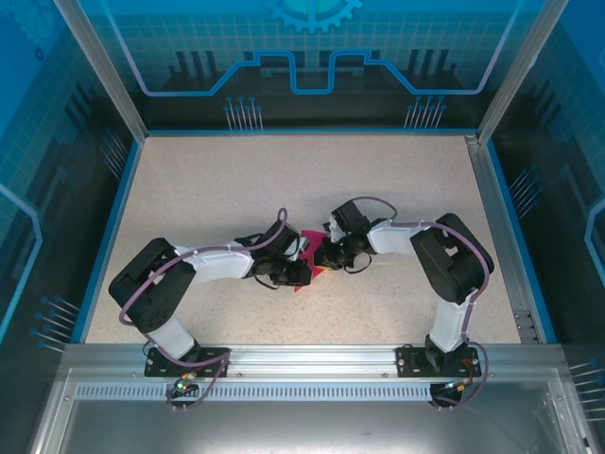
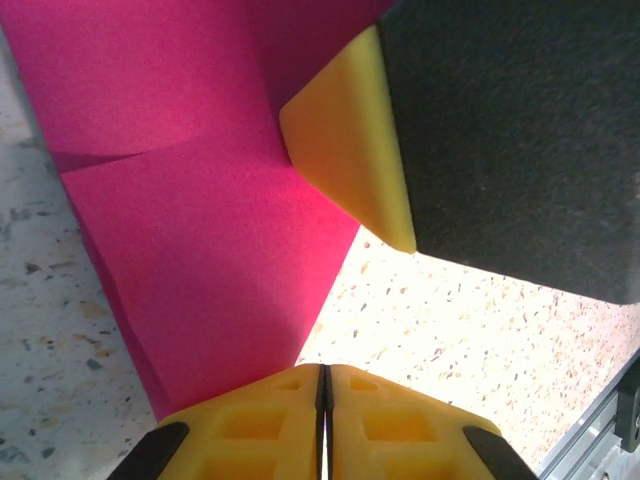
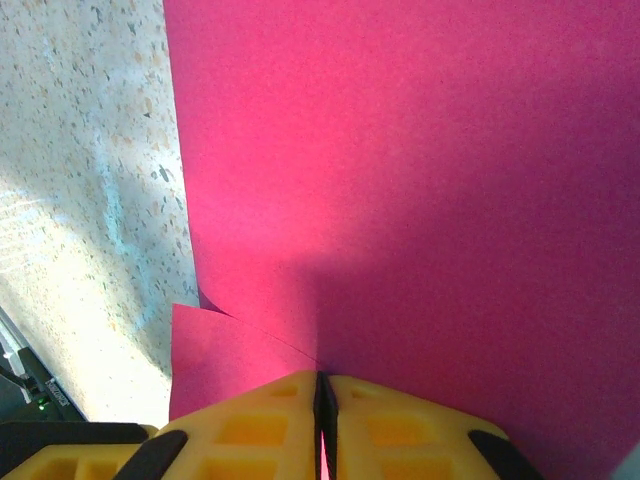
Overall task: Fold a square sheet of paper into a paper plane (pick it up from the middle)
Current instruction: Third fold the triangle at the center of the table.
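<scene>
The magenta-pink sheet of paper (image 1: 310,242) lies partly folded on the speckled table (image 1: 284,180), between my two grippers at mid-table. In the left wrist view the paper (image 2: 200,220) shows creases and overlapping layers, and its lower edge runs in under my left gripper (image 2: 323,372). That gripper is nearly shut, with a pale sliver and no pink in its gap. One yellow finger (image 2: 350,140) of the right gripper rests on the paper just ahead. The right gripper (image 3: 322,378) is nearly shut on the paper (image 3: 400,180) where a crease meets its tips. From above, the left gripper (image 1: 304,272) and right gripper (image 1: 324,255) nearly touch.
An aluminium rail (image 1: 302,359) runs along the near table edge and also shows in the left wrist view (image 2: 600,440). Metal frame posts and blue panels wall in the table on the left, right and far sides. Open tabletop stretches beyond the grippers.
</scene>
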`<move>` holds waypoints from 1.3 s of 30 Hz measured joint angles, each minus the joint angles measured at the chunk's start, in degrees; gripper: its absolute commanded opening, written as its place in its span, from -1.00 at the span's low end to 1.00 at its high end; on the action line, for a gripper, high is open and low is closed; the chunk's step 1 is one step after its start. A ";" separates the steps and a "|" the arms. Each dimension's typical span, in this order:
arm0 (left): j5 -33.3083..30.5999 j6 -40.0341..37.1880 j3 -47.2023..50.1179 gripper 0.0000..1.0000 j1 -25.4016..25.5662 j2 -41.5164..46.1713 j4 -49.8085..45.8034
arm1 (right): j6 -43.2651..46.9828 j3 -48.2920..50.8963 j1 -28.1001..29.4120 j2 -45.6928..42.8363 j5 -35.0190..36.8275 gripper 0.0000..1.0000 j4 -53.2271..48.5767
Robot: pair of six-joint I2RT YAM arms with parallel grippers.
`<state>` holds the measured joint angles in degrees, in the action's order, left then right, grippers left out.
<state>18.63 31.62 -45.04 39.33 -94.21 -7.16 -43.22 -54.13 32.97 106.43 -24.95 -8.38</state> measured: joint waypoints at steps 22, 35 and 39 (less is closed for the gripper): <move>-2.34 -0.02 1.51 -0.82 -0.20 -1.05 0.98 | 0.00 -0.90 0.00 0.76 -0.50 -0.75 -0.68; -2.78 0.02 5.90 -0.79 -0.31 2.58 2.62 | 0.00 -1.68 0.02 1.57 -1.53 -0.75 -0.66; -2.99 0.02 6.60 -0.79 -0.31 3.32 2.38 | 0.00 -1.73 0.02 1.60 -1.53 -0.74 -0.74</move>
<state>15.64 31.64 -38.44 39.03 -90.89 -4.78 -43.22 -55.86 32.99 108.03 -26.48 -9.13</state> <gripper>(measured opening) 0.105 0.125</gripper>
